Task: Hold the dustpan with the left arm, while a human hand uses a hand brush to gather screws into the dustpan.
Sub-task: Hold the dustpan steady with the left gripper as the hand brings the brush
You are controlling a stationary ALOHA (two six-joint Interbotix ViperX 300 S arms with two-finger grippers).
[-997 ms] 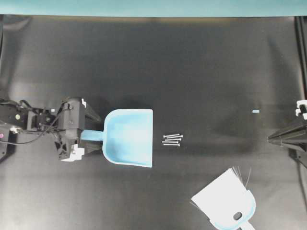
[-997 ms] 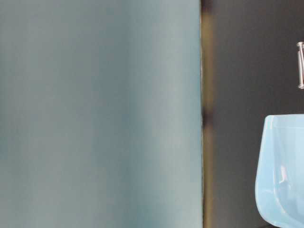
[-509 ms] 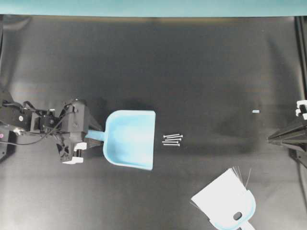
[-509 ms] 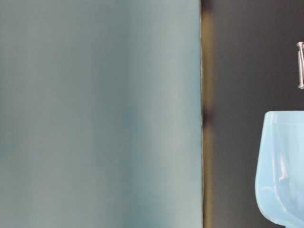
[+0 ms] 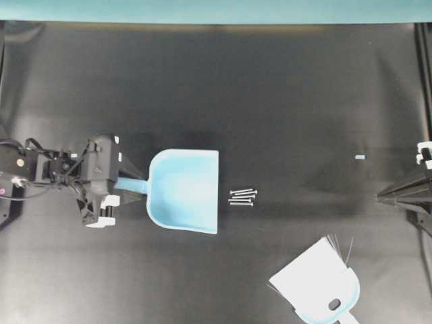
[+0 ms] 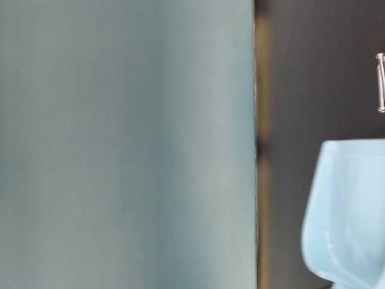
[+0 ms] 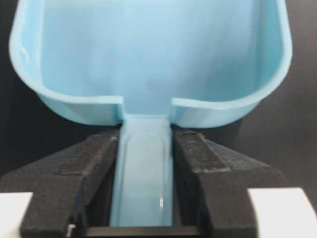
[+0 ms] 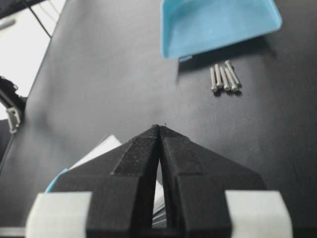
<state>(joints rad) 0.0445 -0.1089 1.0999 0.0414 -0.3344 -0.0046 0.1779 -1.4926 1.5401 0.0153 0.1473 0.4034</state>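
The table-level view is mostly blocked by a blurred teal panel (image 6: 126, 144), leaving only a slice of the pan (image 6: 352, 211) at the right edge and the tips of the screws (image 6: 381, 81) cut off above it. No hand appears in any view. The brush (image 5: 322, 283) lies at the bottom right of the black table (image 5: 270, 88) in the overhead view, its handle cut off by the lower edge, and from the right wrist camera only a corner of it shows behind the gripper. The right arm (image 5: 408, 192) is mostly out of the overhead picture, parked at the right edge; its gripper (image 8: 159, 130) is closed on nothing, fingertips meeting above the table.

The left arm (image 5: 47, 172) reaches in at a downward slant from the left edge, cables looping over it. Its gripper (image 7: 146, 148) is clamped on the pan's handle, black pads pressed against both sides, the handle's end hidden between them. The pan sits left of centre with its open edge toward the screws. Five screws lie side by side just beyond that edge, not touching it. A tiny pale blue speck (image 5: 360, 156) rests far right, well apart from everything.
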